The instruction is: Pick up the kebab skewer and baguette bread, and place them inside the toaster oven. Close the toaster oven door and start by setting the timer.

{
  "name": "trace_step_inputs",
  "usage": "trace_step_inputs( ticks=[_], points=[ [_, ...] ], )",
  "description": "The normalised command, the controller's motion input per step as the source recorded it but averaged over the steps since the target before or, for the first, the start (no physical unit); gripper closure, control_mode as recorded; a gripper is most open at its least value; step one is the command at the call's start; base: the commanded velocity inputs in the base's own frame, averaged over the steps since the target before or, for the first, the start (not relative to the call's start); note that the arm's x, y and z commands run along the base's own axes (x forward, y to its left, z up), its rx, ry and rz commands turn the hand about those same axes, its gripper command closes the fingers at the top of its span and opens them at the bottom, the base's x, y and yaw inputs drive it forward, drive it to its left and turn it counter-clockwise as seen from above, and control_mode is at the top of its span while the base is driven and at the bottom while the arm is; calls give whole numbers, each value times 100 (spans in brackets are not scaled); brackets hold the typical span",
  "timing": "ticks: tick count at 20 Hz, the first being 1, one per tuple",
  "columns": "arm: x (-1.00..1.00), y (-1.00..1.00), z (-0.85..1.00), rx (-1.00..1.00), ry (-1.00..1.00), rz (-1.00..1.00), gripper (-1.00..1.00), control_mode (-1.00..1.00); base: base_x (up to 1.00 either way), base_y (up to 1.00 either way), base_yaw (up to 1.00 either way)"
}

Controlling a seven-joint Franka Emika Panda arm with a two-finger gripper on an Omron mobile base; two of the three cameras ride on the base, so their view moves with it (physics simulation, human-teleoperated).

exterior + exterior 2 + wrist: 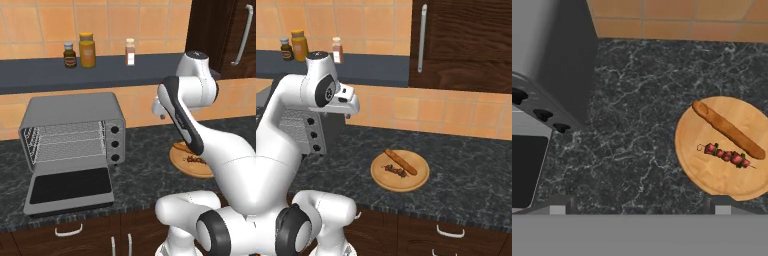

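The baguette bread [728,129] and the kebab skewer [727,156] lie side by side on a round wooden plate [707,172], the skewer nearer to me. In the right base view the baguette bread [401,161] and kebab skewer [395,170] sit on the plate [412,183]. The toaster oven [70,127] stands left, its door [70,186] dropped open flat on the counter, wire rack bare. My gripper [639,206] hangs open and empty high above the counter, between oven and plate, its fingertips [558,208] far apart. The hand is up by the arm's wrist.
Three black knobs [115,143] line the oven's right panel. Several spice jars [86,50] stand on the dark shelf above. A dark wood cabinet [461,45] with a bar handle hangs above the plate. In the left base view my arm partly covers the plate [181,159].
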Motion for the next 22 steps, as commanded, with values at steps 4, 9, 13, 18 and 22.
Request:
trace_step_inputs(
  ticks=[4, 9, 13, 18, 22],
  points=[
    [-38, 30, 0, 0, -8, 0, -100, -100, 0, 0, 0],
    [-65, 100, 0, -2, -22, -1, -100, -100, 0, 0, 0],
    [-5, 100, 0, 0, -26, -8, -100, -100, 0, 0, 0],
    [0, 85, 0, 1, -30, -14, -100, -100, 0, 0, 0],
    [0, 51, -10, 7, -27, -12, -100, -100, 0, 0, 0]
  ],
)
